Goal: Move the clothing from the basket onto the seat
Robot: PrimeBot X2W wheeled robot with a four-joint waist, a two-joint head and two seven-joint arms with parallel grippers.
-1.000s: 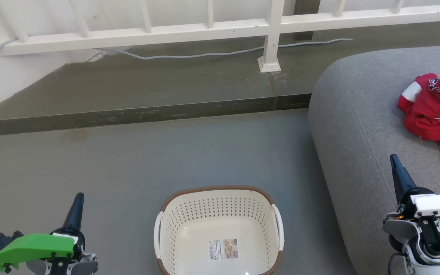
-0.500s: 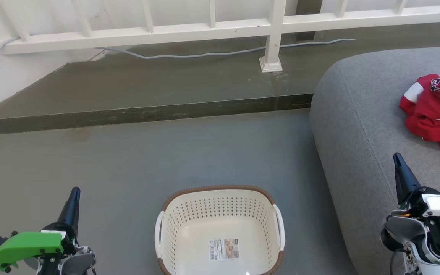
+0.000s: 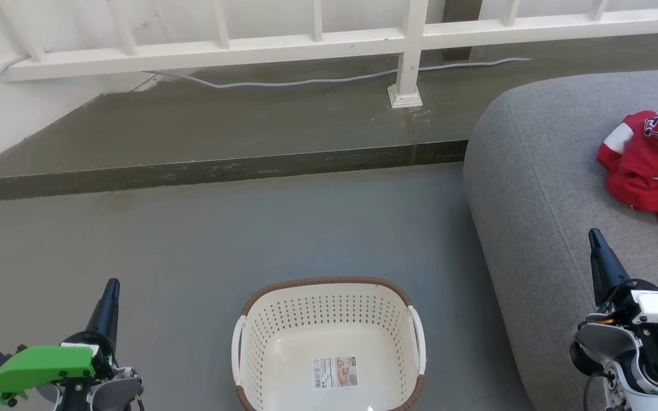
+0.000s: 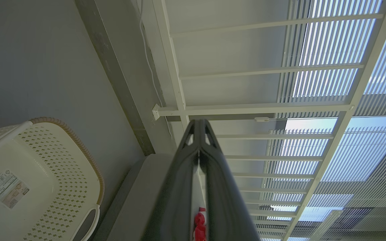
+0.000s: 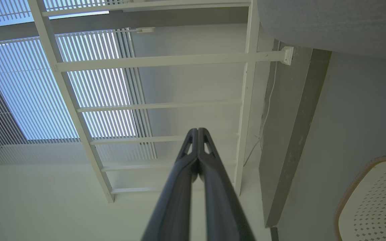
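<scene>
I am holding the left claw (image 3: 111, 288) and right claw (image 3: 593, 235) shut and empty, flanking the bare basket (image 3: 329, 281), the clothing (image 3: 646, 168) lying on the seat (image 3: 534, 171) beyond the right claw, where a careless swing risks dragging it off.

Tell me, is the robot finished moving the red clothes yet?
Looks finished. Done: the clothing lies on the seat, and the basket holds just its label sticker. In hand: nothing; the left gripper and right gripper are both shut and empty. Left: nothing that I can see.
</scene>
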